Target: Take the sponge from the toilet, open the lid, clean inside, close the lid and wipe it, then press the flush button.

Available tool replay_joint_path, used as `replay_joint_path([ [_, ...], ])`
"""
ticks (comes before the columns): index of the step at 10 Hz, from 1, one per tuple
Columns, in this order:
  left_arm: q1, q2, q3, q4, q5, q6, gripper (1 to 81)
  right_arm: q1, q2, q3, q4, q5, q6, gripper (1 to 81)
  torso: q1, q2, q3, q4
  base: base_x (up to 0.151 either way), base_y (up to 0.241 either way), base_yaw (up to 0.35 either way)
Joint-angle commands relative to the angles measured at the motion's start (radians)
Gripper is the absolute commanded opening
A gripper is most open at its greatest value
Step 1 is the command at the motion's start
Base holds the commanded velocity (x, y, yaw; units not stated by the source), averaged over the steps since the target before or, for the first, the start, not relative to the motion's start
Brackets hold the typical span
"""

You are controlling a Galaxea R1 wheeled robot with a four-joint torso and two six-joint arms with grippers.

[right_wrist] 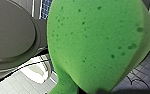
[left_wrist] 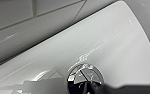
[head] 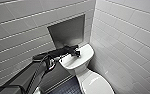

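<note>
The white toilet (head: pixel 89 75) stands in the corner with its lid (head: pixel 97 84) down over the bowl. My left arm reaches across to the tank cover (head: pixel 85 53), and my left gripper (head: pixel 77 53) is shut just over the round chrome flush button (left_wrist: pixel 85 77). That button shows close up in the left wrist view, set in the glossy cover (left_wrist: pixel 111 42). The bright green sponge (right_wrist: pixel 96 45) looms large in the right wrist view, with my right gripper shut on it.
White tiled walls close in on the left (head: pixel 18 32) and right (head: pixel 131 37). A grey recessed niche (head: pixel 68 30) sits in the wall behind the tank. Dark blue tiled floor (head: pixel 67 88) lies beside the bowl.
</note>
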Motion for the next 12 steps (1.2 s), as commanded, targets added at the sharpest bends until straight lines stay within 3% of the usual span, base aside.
replay_joint_path([
  [1, -0.203, -0.173, 0.384, -0.105, 0.056, 0.001, 1.0, -0.019, -0.012, 0.02, -0.026, -0.067, 0.001, 1.0, 0.0, 0.0, 0.0, 0.0, 0.0, 0.0, 0.0],
  [4, -0.212, -0.339, 0.651, -0.095, 0.053, -0.054, 1.0, -0.019, -0.013, 0.02, -0.026, -0.067, 0.001, 1.0, 0.0, 0.0, 0.0, 0.0, 0.0, 0.0, 0.0],
  [7, -0.131, -0.585, 1.044, -0.089, 0.056, -0.055, 1.0, -0.018, -0.015, 0.009, -0.024, -0.067, 0.002, 1.0, 0.0, 0.0, 0.0, 0.0, 0.0, 0.0, 0.0],
  [8, -0.072, -0.664, 1.129, -0.086, 0.056, -0.055, 1.0, -0.018, -0.016, 0.01, -0.027, -0.067, 0.001, 1.0, 0.0, 0.0, 0.0, 0.0, 0.0, 0.0, 0.0],
  [10, 0.085, -0.827, 1.273, -0.085, 0.048, -0.045, 1.0, -0.019, -0.018, 0.004, -0.026, -0.067, 0.001, 1.0, 0.0, 0.0, 0.045, 0.0, 0.0, 0.0, 0.0],
  [12, 0.308, -0.936, 1.319, -0.011, -0.002, -0.045, 1.0, -0.021, -0.01, -0.014, -0.026, -0.067, 0.001, 1.0, 0.0, 0.0, 0.082, 0.0, 0.0, 0.0, 0.0],
])
